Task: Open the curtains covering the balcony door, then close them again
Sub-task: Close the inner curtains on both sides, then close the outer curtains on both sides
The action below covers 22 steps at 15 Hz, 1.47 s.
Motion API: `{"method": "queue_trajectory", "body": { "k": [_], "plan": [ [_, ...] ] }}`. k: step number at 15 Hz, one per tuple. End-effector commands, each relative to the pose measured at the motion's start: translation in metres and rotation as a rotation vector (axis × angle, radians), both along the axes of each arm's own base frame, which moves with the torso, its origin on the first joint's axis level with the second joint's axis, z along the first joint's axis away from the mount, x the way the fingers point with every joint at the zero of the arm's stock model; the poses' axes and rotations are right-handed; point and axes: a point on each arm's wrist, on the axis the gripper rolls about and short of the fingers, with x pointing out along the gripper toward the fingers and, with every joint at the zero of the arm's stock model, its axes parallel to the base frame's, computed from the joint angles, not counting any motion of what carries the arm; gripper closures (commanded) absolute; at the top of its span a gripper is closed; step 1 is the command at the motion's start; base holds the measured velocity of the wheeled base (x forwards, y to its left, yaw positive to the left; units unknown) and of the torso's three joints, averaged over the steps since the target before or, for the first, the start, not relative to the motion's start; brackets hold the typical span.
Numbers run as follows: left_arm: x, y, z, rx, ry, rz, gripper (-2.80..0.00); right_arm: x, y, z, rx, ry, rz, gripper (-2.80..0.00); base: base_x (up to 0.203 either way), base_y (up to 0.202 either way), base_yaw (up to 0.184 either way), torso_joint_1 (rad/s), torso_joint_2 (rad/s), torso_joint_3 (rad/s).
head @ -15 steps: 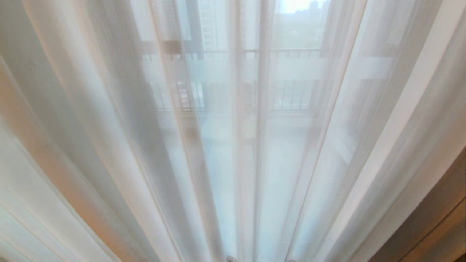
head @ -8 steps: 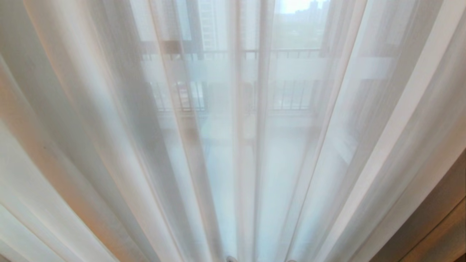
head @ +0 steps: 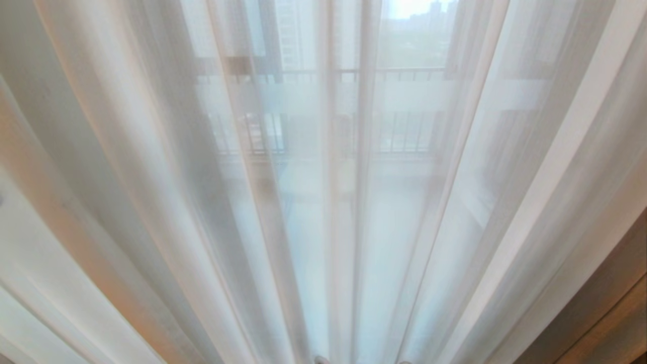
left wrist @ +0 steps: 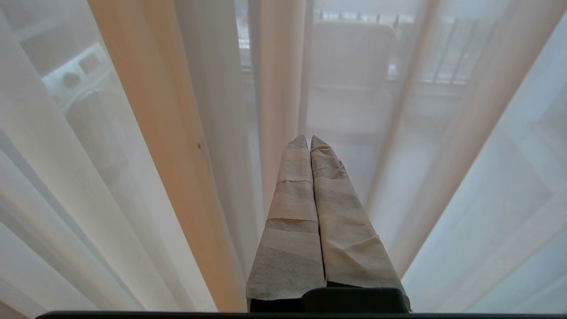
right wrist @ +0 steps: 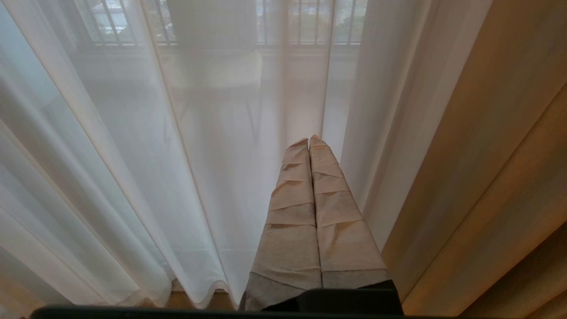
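Thin white sheer curtains [head: 202, 202] hang drawn across the whole head view in long folds. Through them the balcony door [head: 273, 45] shows dimly, with its dark frame and a pale band. A thick golden-brown drape [head: 606, 308] hangs at the lower right. My left gripper [left wrist: 309, 138] is shut just in front of the sheers [left wrist: 146, 133], and I see no cloth between its taped fingers [left wrist: 292, 212]. My right gripper [right wrist: 308, 139] is shut too and holds nothing. It points at the sheers [right wrist: 133, 155] next to the drape [right wrist: 487, 177]. Only the tips of both grippers show at the bottom edge of the head view.
Behind the sheers stand a balcony railing [head: 404, 134], a pale chair [right wrist: 212, 75] and a white appliance [left wrist: 75, 79]. The sheers' hem hangs just above the wooden floor [right wrist: 177, 303].
The sheer folds at the lower left of the head view have shifted a little. The rest of the view is unchanged.
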Motion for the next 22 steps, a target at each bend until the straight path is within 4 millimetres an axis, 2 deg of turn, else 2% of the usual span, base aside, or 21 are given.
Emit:
{"method": "queue_trajectory", "body": {
  "k": [1, 6, 9, 14, 16, 22],
  "plan": [
    [-0.018, 0.0, -0.029, 0.0, 0.026, -0.011, 0.0, 0.0, 0.0, 0.0, 0.0, 0.002, -0.001, 0.0, 0.0, 0.0, 0.0, 0.0, 0.0, 0.0],
    [-0.06, -0.001, -0.108, -0.001, 0.06, -0.042, 0.0, 0.0, 0.0, 0.0, 0.0, 0.002, -0.001, 0.0, 0.0, 0.0, 0.0, 0.0, 0.0, 0.0],
    [-0.072, -0.001, -0.142, 0.011, 0.058, -0.051, 0.0, 0.0, 0.0, 0.0, 0.0, 0.002, -0.001, 0.0, 0.0, 0.0, 0.0, 0.0, 0.0, 0.0],
    [-0.091, -0.001, -0.166, 0.029, 0.043, -0.076, 0.0, 0.0, 0.0, 0.0, 0.0, 0.002, -0.001, 0.0, 0.0, 0.0, 0.0, 0.0, 0.0, 0.0],
    [-0.097, -0.001, -0.168, 0.029, -0.026, -0.077, 0.0, 0.0, 0.0, 0.0, 0.0, 0.0, -0.001, 0.0, 0.0, 0.0, 0.0, 0.0, 0.0, 0.0],
    [-0.097, -0.001, -0.169, 0.027, -0.028, -0.074, 0.0, 0.0, 0.0, 0.0, 0.0, 0.002, 0.001, 0.0, 0.0, 0.0, 0.0, 0.0, 0.0, 0.0]
  ]
}}
